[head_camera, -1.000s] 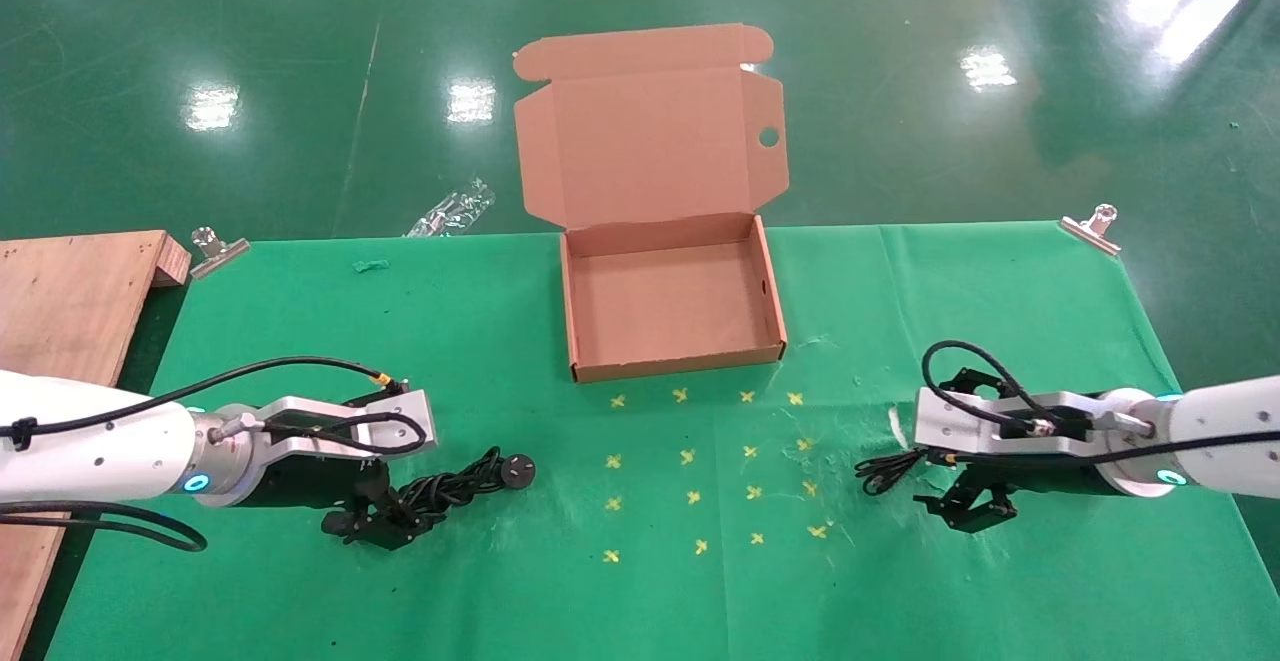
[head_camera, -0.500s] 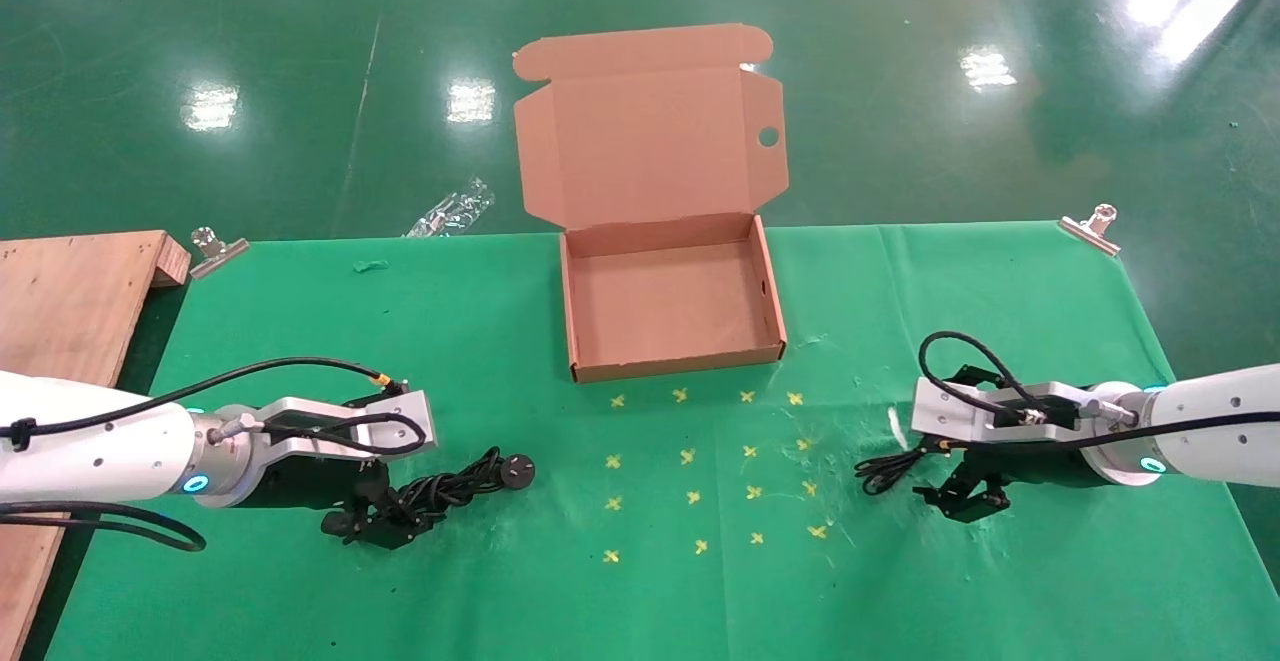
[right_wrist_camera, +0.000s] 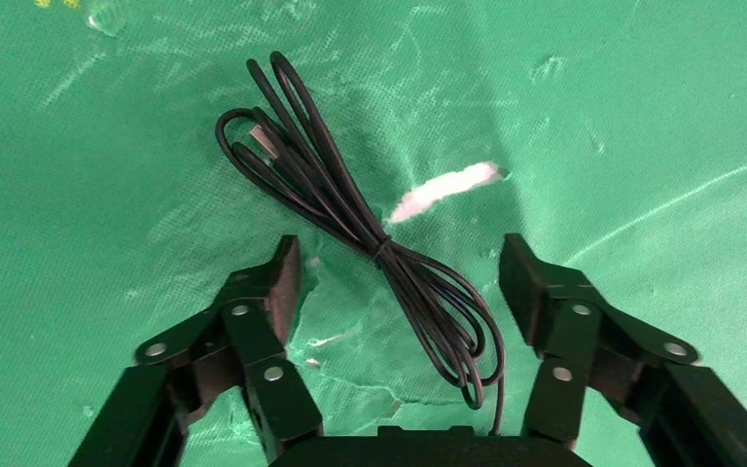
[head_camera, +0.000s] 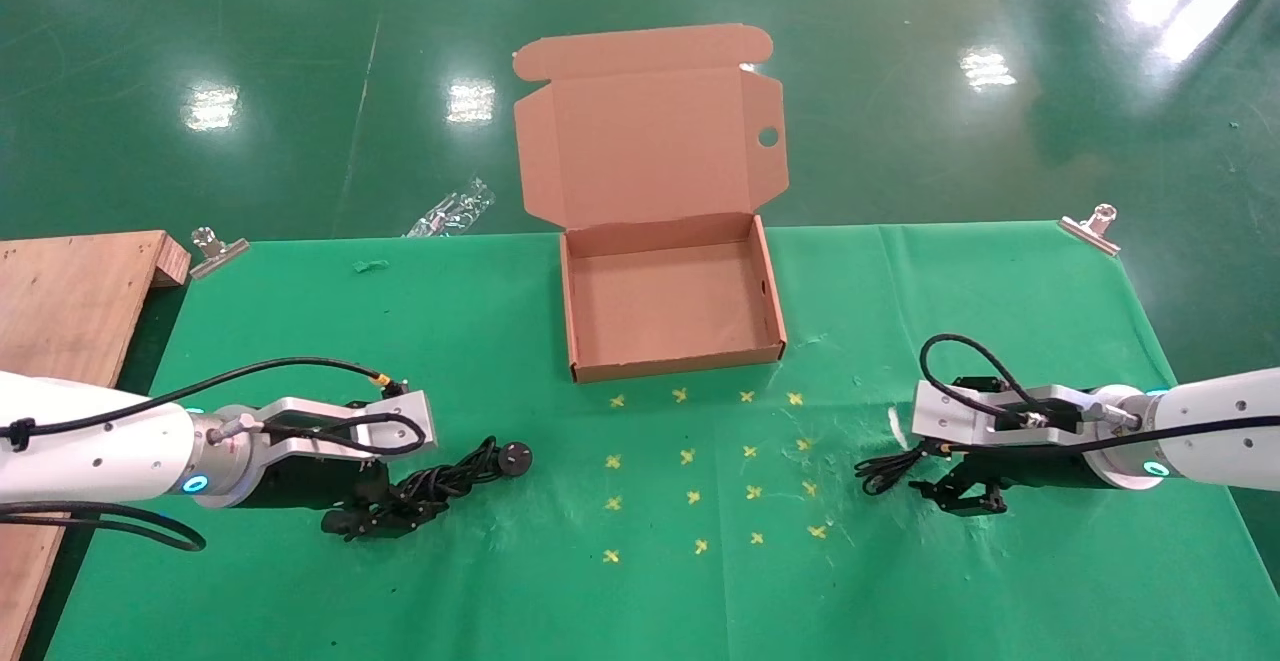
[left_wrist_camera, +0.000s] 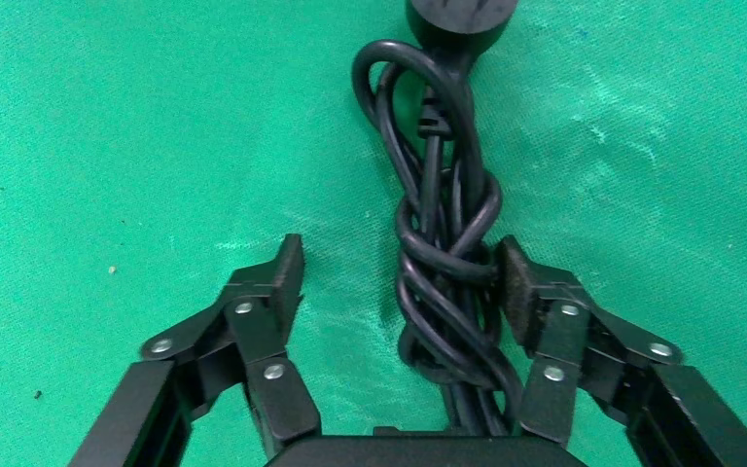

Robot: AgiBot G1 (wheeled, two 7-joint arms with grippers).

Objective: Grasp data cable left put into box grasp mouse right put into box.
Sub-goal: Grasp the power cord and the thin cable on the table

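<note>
Green cloth covers the surface (head_camera: 480, 321), with the open, empty box (head_camera: 672, 361) at its far middle; neither item is packed yet. Left of the box and nearer, the left claw (left_wrist_camera: 399, 282) is spread around the cable (left_wrist_camera: 447, 272), one pad touching it, not clamped. Yellow crosses (head_camera: 700, 461) lie before the box; nothing blocks either path. Right of the box, the right claw (right_wrist_camera: 399, 282) gapes over a thin cord (right_wrist_camera: 350, 214); the mouse itself is hidden.

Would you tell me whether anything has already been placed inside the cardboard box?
No, in the head view the box shows only its bare brown floor, while the data cable lies on the green cloth by the left tool.
</note>
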